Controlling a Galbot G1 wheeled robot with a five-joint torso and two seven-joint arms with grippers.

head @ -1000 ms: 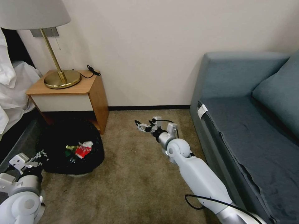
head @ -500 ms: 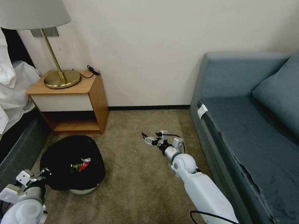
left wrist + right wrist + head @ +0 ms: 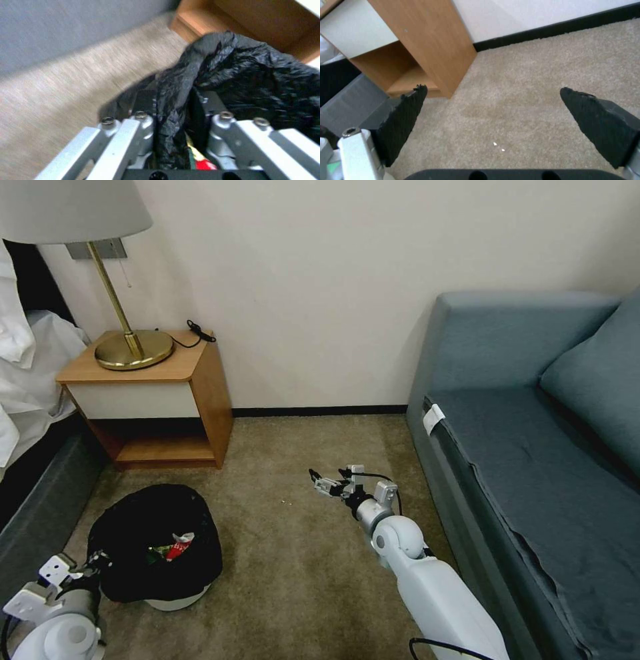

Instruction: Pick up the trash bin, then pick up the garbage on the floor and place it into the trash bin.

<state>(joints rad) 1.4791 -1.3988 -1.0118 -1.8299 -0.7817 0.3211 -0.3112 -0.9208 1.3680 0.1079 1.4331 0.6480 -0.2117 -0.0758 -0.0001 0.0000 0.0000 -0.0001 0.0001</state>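
Your short round white trash bin lined with a black plastic bag (image 3: 157, 543) sits on the tan carpet floor (image 3: 293, 573), in front of the open lower shelf of the orange-wood nightstand (image 3: 157, 400) and near the carpet's left edge by the grey bed base (image 3: 40, 500). The bag is folded over the rim, so the rim is your handle. The left gripper (image 3: 93, 565) is opening its pinch on that bagged rim at the bin's near-left side; in the left wrist view the fingers (image 3: 143, 125) are parting around a bunched fold of the black bag (image 3: 173, 100), one finger inside the bin, one outside. My read: that grip is how you carry the bin from spot to spot.

Inside the bin you can see the red-and-white snack packet (image 3: 179, 545) with a bit of green beside it, so at least part of the garbage is already in. I can't pick out the other pieces.

The right gripper (image 3: 322, 486) hangs low over bare carpet mid-floor, well apart from the bin, jaws spread wide with nothing between the black pads (image 3: 405, 117). Looks free for another pick, though I see just two white specks on the carpet there.

No readable text or brand on the packet, bin or furniture.
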